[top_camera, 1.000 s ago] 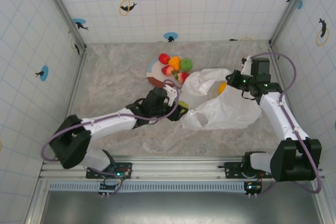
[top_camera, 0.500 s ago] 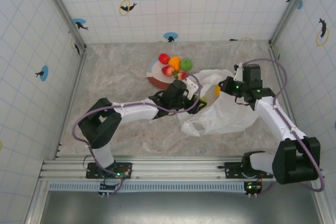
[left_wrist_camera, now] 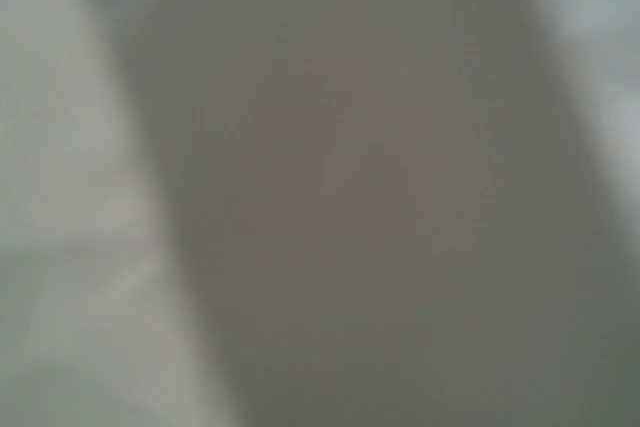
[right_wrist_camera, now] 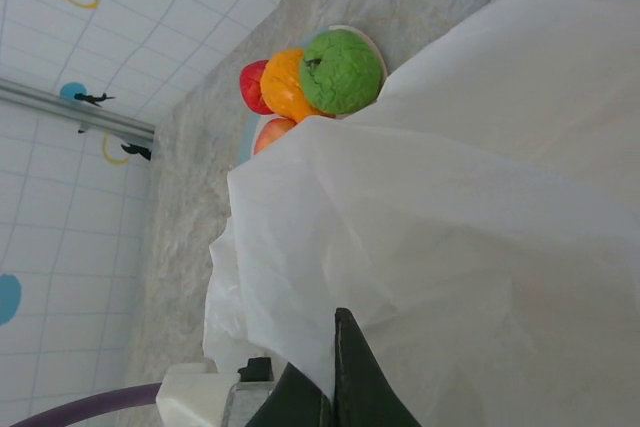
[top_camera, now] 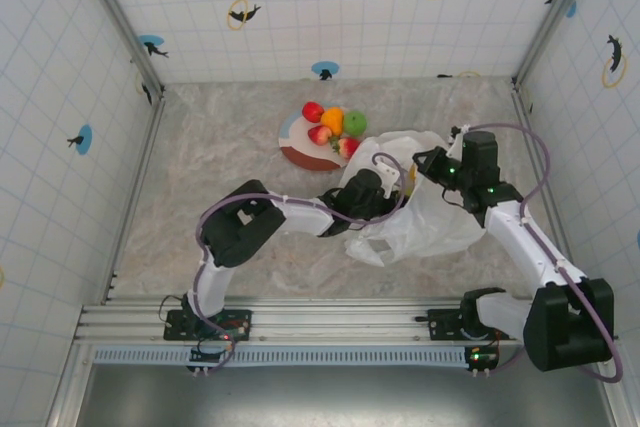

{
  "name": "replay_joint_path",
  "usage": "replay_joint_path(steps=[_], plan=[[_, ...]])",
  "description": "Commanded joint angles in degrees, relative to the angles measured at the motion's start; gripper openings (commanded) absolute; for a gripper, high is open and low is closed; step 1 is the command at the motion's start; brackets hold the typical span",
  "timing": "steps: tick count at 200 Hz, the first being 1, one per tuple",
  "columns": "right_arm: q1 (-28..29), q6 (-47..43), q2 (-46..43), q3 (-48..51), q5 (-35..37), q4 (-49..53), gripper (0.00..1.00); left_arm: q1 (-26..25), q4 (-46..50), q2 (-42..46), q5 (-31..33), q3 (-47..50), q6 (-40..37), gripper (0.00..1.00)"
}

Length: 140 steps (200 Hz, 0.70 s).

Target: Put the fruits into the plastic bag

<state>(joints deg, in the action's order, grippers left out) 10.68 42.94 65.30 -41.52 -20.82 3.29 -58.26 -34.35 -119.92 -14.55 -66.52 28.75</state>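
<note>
Fruits [top_camera: 333,125] on plate [top_camera: 294,153] beside plastic bag [top_camera: 440,222], right gripper [right_wrist_camera: 338,339] tight on its rim.

The left arm [top_camera: 300,215] is folded sharply at the elbow, forearm reaching right across the worktop; whether the left gripper [top_camera: 383,190] is parted cannot be told. The right arm [top_camera: 520,232] stretches forward and inward, the right gripper [top_camera: 422,162] [right_wrist_camera: 335,372] pinched on the plastic bag [right_wrist_camera: 480,247].
</note>
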Motion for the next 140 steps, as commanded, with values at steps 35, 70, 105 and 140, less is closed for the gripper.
replay_joint_path(steps=[35,70,105,140], plan=[[-3.1,0.13,-1.02,1.94,-0.36,-2.09,0.0,-0.03,-3.22,0.74,-1.92,-0.89,1.11,0.79],[-4.59,-0.49,-1.04,3.02,-0.71,-2.32,0.0,0.47,-0.84,5.41,-2.71,2.01,-1.56,0.87],[-5.45,-3.16,-0.28,1.87,-2.73,-0.18,0.0,1.59,1.43,11.13,-3.58,6.37,-3.21,0.89],[-5.84,-8.21,1.06,-1.03,-1.73,4.75,0.0,2.71,8.02,16.91,-6.21,9.91,-7.14,0.86]])
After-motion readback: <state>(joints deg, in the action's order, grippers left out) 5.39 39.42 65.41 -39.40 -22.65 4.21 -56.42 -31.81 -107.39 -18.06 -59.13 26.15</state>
